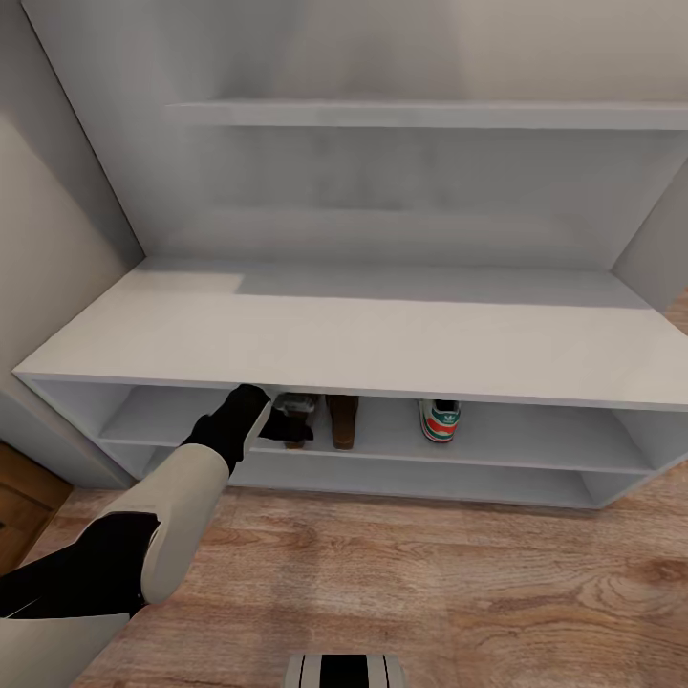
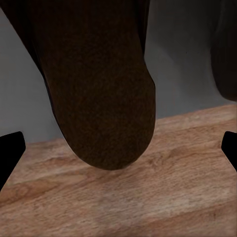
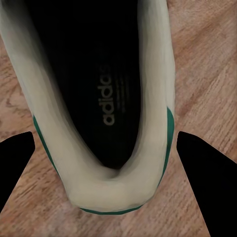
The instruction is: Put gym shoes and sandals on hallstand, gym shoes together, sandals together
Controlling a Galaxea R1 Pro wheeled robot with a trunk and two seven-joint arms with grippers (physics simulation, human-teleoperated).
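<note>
Looking at the upper slot of the hallstand (image 1: 363,334), I see one brown sandal (image 1: 343,420) standing there and, well to its right on the same shelf, a gym shoe (image 1: 440,419) with its green-and-red heel toward me. Just left of that sandal my left claw (image 1: 287,420) reaches under the top board, with a second sandal (image 1: 298,418) at its tips. In the left wrist view that sandal's dark rounded sole (image 2: 106,98) hangs large between the fingertips (image 2: 11,150), which stand wide at the two edges of the picture and do not touch it — so I read the left claw as spread, not pinching. Wood planks show below the sole there.

The other gym shoe (image 3: 103,113) fills my right wrist view: white collar, green trim, a dark insole with lettering, held up above the corridor floor (image 3: 207,59). The right claw (image 3: 106,168) grips it near its heel, fingers (image 3: 205,182) closed in on either side of the shoe.

My left arm (image 1: 162,516), white forearm and black wrist, stretches from lower left toward the shelf over the plank floor.
</note>
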